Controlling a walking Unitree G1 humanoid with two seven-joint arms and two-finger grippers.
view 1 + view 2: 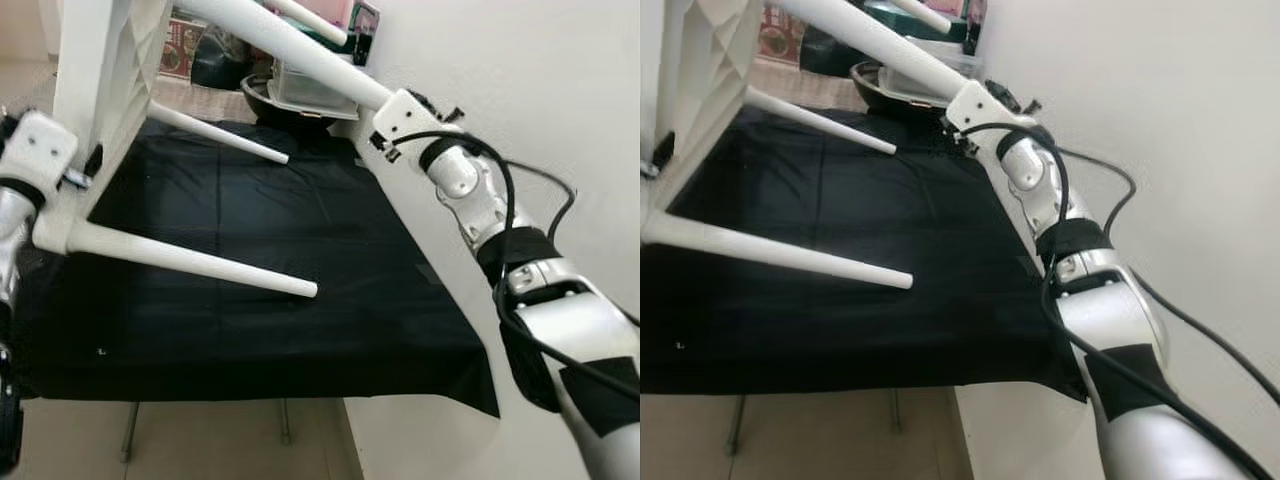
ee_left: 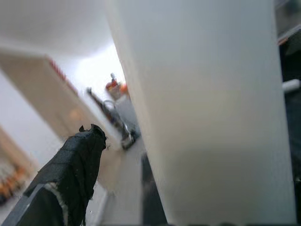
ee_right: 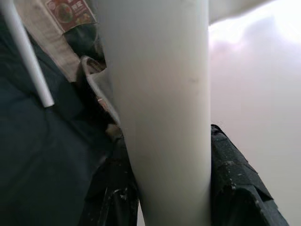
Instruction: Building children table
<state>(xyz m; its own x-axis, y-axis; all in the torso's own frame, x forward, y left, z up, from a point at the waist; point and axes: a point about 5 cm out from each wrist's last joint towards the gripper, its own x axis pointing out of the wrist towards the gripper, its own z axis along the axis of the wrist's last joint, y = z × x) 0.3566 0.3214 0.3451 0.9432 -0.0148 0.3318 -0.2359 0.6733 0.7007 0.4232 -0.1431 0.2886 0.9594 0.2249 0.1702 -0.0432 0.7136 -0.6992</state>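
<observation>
We can read no text, number or brand anywhere. A red and white printed package behind the table carries markings, but they are too blurred and small to make out.

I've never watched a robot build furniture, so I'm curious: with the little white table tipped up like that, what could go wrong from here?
The right hand grips one smooth round table leg; it might slip along it.

The white tabletop stands on edge over the black cloth, so it could tip if either hand loosens.

The raised legs point toward the wall on the right, which a swing might knock.
</observation>
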